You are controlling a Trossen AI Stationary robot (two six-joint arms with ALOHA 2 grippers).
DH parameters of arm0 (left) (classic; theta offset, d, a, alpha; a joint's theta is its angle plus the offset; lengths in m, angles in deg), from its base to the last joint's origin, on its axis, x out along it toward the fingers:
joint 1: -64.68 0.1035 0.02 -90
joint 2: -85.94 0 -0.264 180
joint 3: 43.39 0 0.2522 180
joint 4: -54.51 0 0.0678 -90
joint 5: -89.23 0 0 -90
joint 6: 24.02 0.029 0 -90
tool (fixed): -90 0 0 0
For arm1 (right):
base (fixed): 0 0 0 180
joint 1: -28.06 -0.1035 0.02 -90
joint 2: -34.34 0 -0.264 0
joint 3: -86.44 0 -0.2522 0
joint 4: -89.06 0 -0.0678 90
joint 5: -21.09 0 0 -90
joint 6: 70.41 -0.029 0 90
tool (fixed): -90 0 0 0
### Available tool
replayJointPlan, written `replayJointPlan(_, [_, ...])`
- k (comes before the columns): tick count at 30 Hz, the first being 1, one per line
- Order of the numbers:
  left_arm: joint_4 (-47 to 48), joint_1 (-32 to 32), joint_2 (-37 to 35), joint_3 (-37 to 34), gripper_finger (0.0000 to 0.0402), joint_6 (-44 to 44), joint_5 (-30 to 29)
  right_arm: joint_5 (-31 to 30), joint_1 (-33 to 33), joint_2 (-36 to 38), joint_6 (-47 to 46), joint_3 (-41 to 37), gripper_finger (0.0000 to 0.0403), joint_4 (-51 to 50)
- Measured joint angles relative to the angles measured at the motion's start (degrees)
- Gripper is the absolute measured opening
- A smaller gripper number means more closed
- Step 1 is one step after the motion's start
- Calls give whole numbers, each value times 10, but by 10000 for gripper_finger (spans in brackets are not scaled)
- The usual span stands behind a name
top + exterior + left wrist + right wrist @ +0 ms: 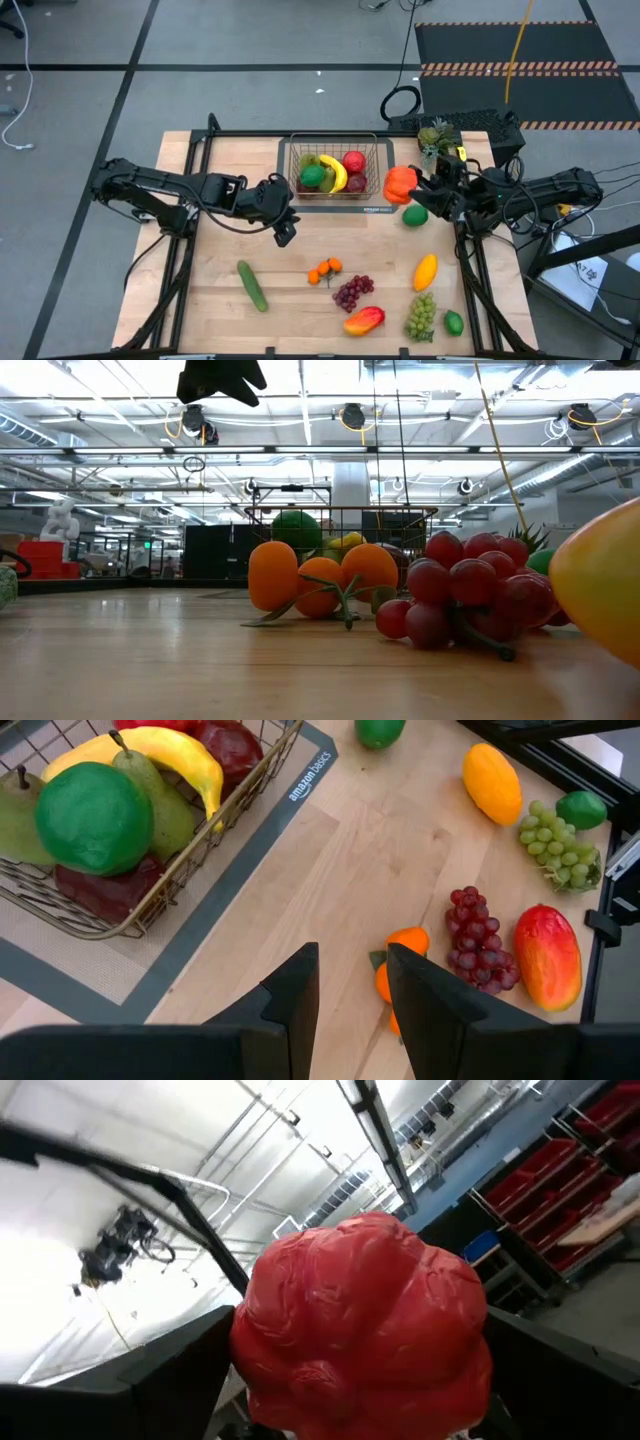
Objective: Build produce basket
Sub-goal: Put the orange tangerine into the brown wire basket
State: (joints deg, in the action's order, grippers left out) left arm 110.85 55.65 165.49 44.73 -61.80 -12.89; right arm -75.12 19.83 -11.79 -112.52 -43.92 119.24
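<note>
The basket (335, 150), a small rectangular wire-mesh one of thin dark metal, sits on a grey-bordered mat (335, 208) at the far middle of the pale wooden table (210, 300), its long axis running left to right across the table. It already holds a round green fruit (313, 176), a yellow banana (334, 172), a red apple (353, 162) and other dark red pieces.

The right gripper (412, 190) is just off the basket's right end, its fingers spread wide and clamped on a lumpy orange-red pepper-like piece (399, 184), which fills the right wrist view. Just nearer than this claw lies a green lime (415, 214); beyond it stands a spiky green pineapple-like piece (436, 137).

The left gripper (285, 232) hangs above the table just near-left of the basket, holding nothing, its fingers (296, 985) a narrow gap apart. Bare wood lies under it and to its left.

Nearer than the left claw lie a long green cucumber (252, 285), a cluster of small oranges (325, 270), purple grapes (352, 292) and a red-yellow mango (363, 320). Nearer than the right claw lie an orange-yellow oval fruit (425, 271), green grapes (421, 316) and a second lime (454, 323).
</note>
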Motion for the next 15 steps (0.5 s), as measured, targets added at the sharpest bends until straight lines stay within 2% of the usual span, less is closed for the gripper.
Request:
replayJointPlan(8, [0,0,0,0,120,0,0,-59,0,0,-96,0,391,0])
replayJointPlan(15, [0,0,0,0,120,1,0,-133,0,-2,-216,0,391,0])
